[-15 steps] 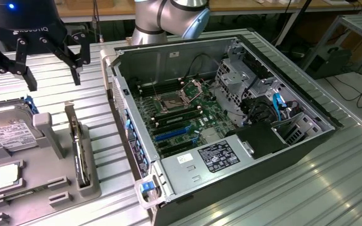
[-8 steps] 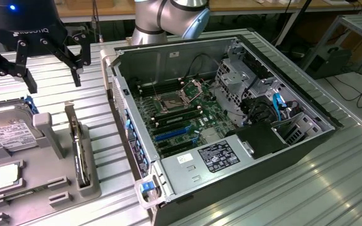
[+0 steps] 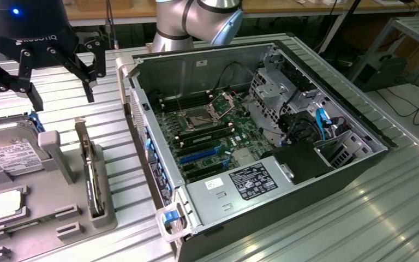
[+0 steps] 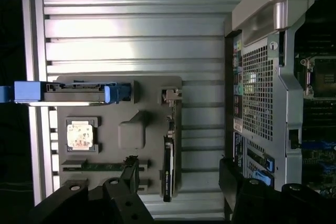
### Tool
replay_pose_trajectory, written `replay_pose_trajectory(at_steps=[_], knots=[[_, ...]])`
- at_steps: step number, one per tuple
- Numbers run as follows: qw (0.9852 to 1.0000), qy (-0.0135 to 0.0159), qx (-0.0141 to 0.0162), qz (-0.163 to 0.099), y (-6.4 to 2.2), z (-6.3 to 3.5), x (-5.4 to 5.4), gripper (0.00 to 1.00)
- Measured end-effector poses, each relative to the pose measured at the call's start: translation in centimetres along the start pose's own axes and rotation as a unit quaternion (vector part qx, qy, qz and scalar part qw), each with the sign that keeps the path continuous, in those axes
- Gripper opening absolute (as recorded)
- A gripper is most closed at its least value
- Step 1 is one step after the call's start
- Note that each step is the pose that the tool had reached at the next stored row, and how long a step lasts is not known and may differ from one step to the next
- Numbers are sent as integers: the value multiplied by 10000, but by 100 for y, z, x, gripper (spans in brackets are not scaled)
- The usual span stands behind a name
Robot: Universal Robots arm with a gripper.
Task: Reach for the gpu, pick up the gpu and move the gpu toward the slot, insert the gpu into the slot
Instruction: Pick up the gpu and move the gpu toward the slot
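In the exterior view, the gripper (image 3: pixel 63 101) hangs in the air above the far end of a gray holder (image 3: pixel 64 218), its black fingers (image 3: pixel 87 76) spread wide apart and holding nothing. The gpu (image 3: pixel 89 174) stands on its long edge in a narrow groove along the holder's side nearest the open computer case (image 3: pixel 340 158). From here it shows as a thin dark strip with a pale metallic rim. A hard drive (image 3: pixel 6 150) and a CPU chip (image 3: pixel 6 203) sit in the same holder, which rests on a ribbed metal table (image 3: pixel 384 218). Inside the case, the motherboard (image 3: pixel 217 136) shows blue slots (image 3: pixel 198 156).

In the wrist view, the gpu (image 4: pixel 167 166) is seen edge-on, a slim dark card with silver metal at one end, slotted in the holder (image 4: pixel 131 129). It appears between the two open fingers (image 4: pixel 131 177) of the gripper (image 4: pixel 178 167), untouched. The case's perforated rear panel (image 4: pixel 257 87) stands just beside the holder.
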State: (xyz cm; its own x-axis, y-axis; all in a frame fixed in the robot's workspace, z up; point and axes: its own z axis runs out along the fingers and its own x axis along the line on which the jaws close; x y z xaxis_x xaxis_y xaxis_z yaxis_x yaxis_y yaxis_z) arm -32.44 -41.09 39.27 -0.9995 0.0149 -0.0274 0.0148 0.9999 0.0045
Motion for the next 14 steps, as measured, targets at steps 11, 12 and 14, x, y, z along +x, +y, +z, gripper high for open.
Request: replay_pose_trajectory(at_steps=[11,12,14], knots=[[9999,0,38,-126,-138,17,-2,72],[9999,0,41,-133,-147,19,-1,72],[9999,0,44,-143,-160,21,-2,72]])
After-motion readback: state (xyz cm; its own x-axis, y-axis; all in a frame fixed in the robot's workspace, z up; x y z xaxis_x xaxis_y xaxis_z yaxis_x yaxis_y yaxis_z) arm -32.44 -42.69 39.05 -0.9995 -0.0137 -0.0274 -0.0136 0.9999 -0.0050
